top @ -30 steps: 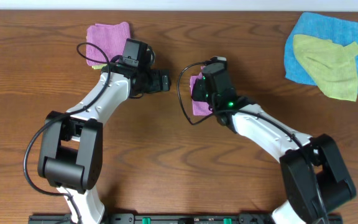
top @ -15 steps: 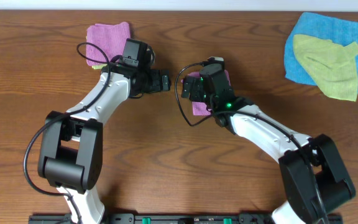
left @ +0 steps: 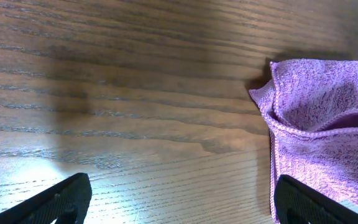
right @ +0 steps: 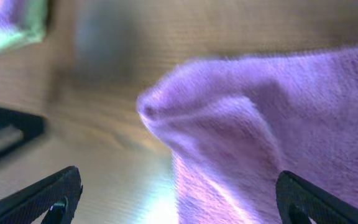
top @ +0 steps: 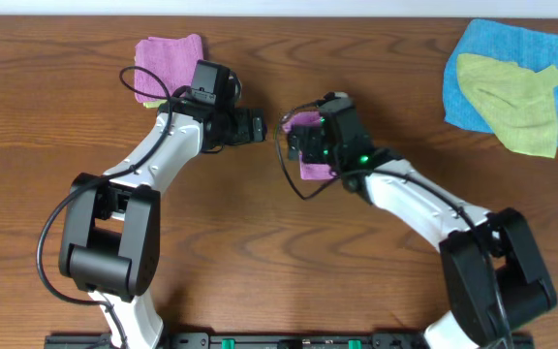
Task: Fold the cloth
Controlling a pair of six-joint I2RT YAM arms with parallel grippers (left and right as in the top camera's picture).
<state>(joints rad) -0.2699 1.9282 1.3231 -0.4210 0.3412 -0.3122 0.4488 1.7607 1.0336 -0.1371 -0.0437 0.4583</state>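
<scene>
Cloth (top: 312, 167): purple towel at mid-table, partly hidden from overhead by the right gripper (top: 295, 136). Mostly flat on the wood, with one hemmed corner puffed up in the right wrist view and a loose upper layer gaping along one edge in the left wrist view. Not to be confused with the second purple cloth (top: 168, 63), folded at far left, nor with the blue cloth (top: 511, 48) and yellow-green cloth (top: 511, 111) piled at far right.

Handling, as judged: light, soft and limp, with no stiffness to keep a shape. Prone to sag, bunch and drag over the table (top: 260, 262) if lifted by a single point. Fuzzy pile, probably easy to pinch without slipping; nothing fragile. Best taken at a corner or along the stitched hem, catching only the layer meant to travel. Better at two corners, one per arm, to keep the edge straight.

Right gripper: fingers (right: 48, 193) released and spread wide, the raised corner ahead of them and not pinched. Contact with the pile too blurred to tell.

Left gripper (top: 258, 126): just left of the cloth, fingers (left: 51, 199) likewise wide apart, bare wood between them, nothing held. Touch between one fingertip and the hem impossible to tell.
</scene>
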